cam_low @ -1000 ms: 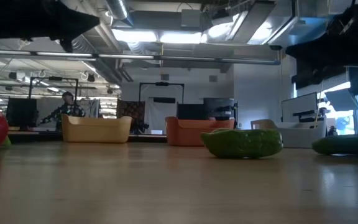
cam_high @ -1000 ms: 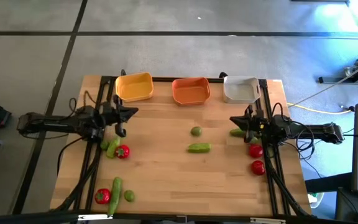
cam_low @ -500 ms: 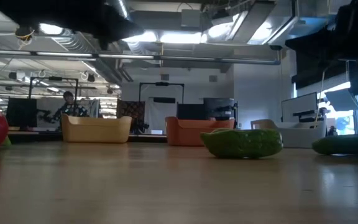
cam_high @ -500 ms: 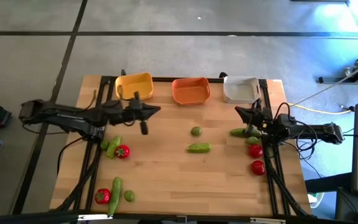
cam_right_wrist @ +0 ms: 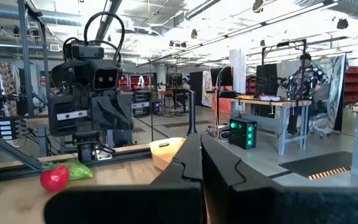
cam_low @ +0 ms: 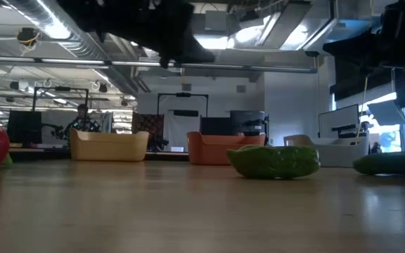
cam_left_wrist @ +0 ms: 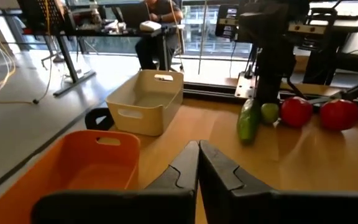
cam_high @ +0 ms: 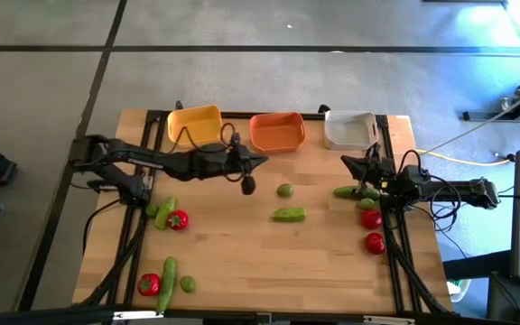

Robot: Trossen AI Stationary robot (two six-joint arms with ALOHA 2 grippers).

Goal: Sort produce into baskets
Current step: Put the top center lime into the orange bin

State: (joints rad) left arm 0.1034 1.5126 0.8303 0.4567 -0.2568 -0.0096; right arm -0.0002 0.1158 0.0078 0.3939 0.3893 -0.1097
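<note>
Three baskets stand along the far edge: yellow (cam_high: 195, 125), orange (cam_high: 276, 131) and white-grey (cam_high: 348, 129). A lime (cam_high: 284, 190) and a cucumber (cam_high: 288, 214) lie mid-table. My left gripper (cam_high: 262, 161) is shut and empty, above the table just near of the orange basket (cam_left_wrist: 86, 162), pointing toward the table's right. My right gripper (cam_high: 346, 161) is shut and empty, above the table near of the white-grey basket. Beside it lie a cucumber (cam_high: 346, 191), a lime (cam_high: 366, 204) and two tomatoes (cam_high: 371, 218).
More produce lies at the left: a cucumber (cam_high: 163, 213) and a tomato (cam_high: 178, 219), and at the near left a tomato (cam_high: 148, 284), a cucumber (cam_high: 168, 271) and a lime (cam_high: 188, 283). Dark frame rails (cam_high: 138, 226) run along both table sides.
My left gripper has swung toward the table's right edge, from just near of the yellow basket's middle to just near of the orange basket, staying shut. My right gripper has shifted a little toward the far edge. No produce has moved.
</note>
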